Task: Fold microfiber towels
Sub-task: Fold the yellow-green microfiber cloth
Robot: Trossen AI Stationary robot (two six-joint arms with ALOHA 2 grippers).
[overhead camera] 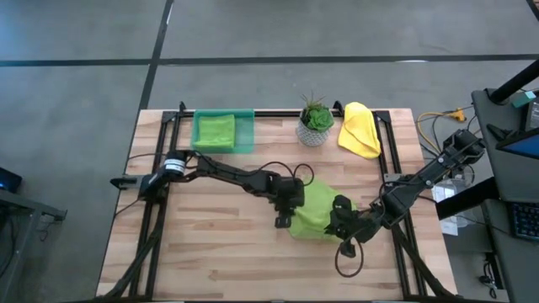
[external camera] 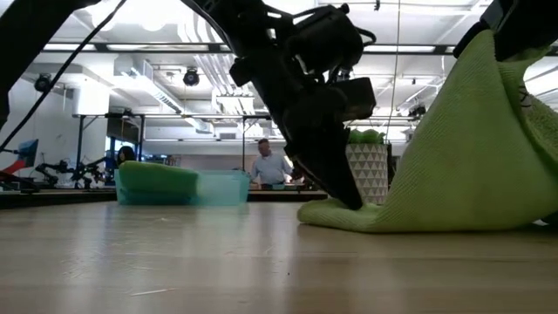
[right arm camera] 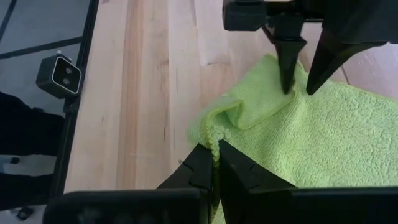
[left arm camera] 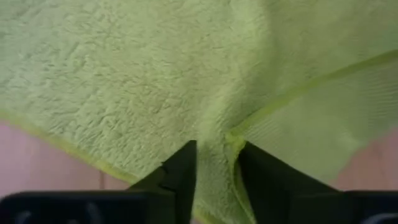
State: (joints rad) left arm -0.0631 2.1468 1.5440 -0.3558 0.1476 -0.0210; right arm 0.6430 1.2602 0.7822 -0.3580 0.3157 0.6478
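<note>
Lime-green microfiber towel (overhead camera: 313, 210) lies bunched on the wooden table (overhead camera: 210, 252), near-centre, between your two arms. Its long axis runs roughly left to right. The right end is lifted into a peak; the left end is flat on the wood.

Right gripper (right arm camera: 214, 163): fingers clamped tight on a hemmed edge of the cloth, holding that side raised. In the low view the fabric hangs tent-like from it.

Left gripper (right arm camera: 300, 79): tips down on the towel's left edge, fingers part-way apart. Cloth sits in the gap in its wrist view, but you cannot tell whether it is truly pinched or just loose between them. Judged: a grasp closing on that edge.

Relation that matters: the free left edge lies directly under the left fingers, and the held edge sits to the right of it. A fold would carry right over left.

Other items far side: see-through green plastic tray (overhead camera: 244, 133) holding a green cloth (overhead camera: 214, 130), potted plant (overhead camera: 315, 120), yellow cloth (overhead camera: 360, 130).
</note>
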